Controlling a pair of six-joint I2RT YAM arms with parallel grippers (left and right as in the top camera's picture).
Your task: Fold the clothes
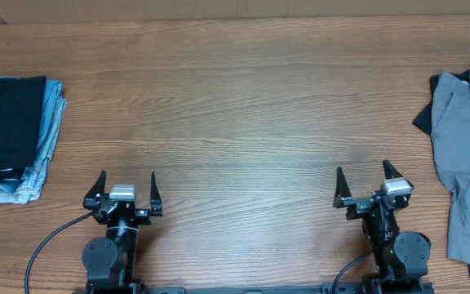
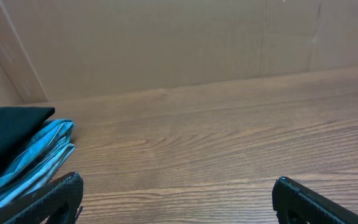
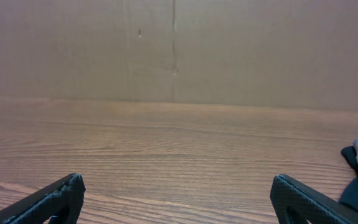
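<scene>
Clothes lie at 2 opposite edges of the table [image 1: 243, 106]. At the left edge is a folded stack [image 1: 23, 167], with a black piece [image 1: 6, 122] on top of light-blue denim [image 1: 50, 131]. At the right edge is a grey garment [image 1: 463, 155], loose and rumpled, with a dark piece [image 1: 423, 121] showing from under its upper left side.

The left gripper [image 1: 128, 181] and the right gripper [image 1: 364, 173] rest near the front edge. Each has its jaws spread wide and pinches nothing, and each is well apart from either pile.

The step in hand looks like the start of a new garment, with the grey one next. That calls for the right arm to reach out to its side, pinch an edge of the grey cloth and draw it toward the middle. There both arms could spread it flat before folding.
</scene>
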